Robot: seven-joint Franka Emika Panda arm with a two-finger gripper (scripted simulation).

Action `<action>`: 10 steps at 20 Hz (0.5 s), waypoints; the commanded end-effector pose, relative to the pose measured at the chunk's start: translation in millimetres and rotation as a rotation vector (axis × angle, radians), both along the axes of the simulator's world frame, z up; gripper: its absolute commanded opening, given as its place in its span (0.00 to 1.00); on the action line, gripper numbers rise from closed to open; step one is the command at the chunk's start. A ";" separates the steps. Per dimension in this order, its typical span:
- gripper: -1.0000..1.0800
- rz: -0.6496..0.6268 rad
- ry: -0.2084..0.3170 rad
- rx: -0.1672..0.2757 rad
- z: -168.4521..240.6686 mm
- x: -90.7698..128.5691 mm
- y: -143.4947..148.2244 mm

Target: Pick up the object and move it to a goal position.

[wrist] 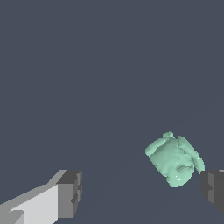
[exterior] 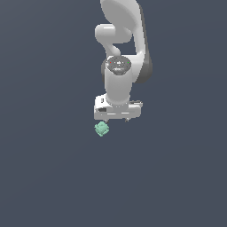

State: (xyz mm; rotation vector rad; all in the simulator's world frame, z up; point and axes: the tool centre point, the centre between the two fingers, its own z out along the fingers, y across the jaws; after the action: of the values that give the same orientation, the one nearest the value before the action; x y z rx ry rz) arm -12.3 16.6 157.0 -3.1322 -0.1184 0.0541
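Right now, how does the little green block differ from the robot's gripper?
The block is mint green and lumpy; the gripper is white with dark, flat-sided fingers. The block is far smaller than the gripper in the exterior view. The block sits loose, off-centre between the open fingers, near one of them and not gripped. Both show plain, unpatterned surfaces.

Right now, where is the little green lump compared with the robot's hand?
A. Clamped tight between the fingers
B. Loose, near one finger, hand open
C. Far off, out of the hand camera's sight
B: the green lump sits ungripped beside one finger of the wide-open hand.
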 end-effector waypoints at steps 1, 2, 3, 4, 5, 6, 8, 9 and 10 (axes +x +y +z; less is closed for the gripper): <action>0.96 0.015 -0.001 0.000 -1.8 -0.5 -2.5; 0.96 0.024 -0.001 0.000 -2.7 -0.8 -3.8; 0.96 0.034 -0.002 0.000 -3.8 -1.1 -5.2; 0.96 0.045 -0.003 0.000 -5.1 -1.4 -6.8; 0.96 0.057 -0.003 0.001 -6.4 -1.8 -8.5; 0.96 0.071 -0.004 0.001 -7.9 -2.2 -10.4; 0.96 0.101 -0.006 0.001 -11.2 -3.2 -14.6; 0.96 0.117 -0.007 0.001 -13.1 -3.7 -16.9; 0.96 0.135 -0.008 0.001 -15.0 -4.4 -19.4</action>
State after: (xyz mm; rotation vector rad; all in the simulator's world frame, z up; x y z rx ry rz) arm -15.7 0.9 144.8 -3.1221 -0.2911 0.0447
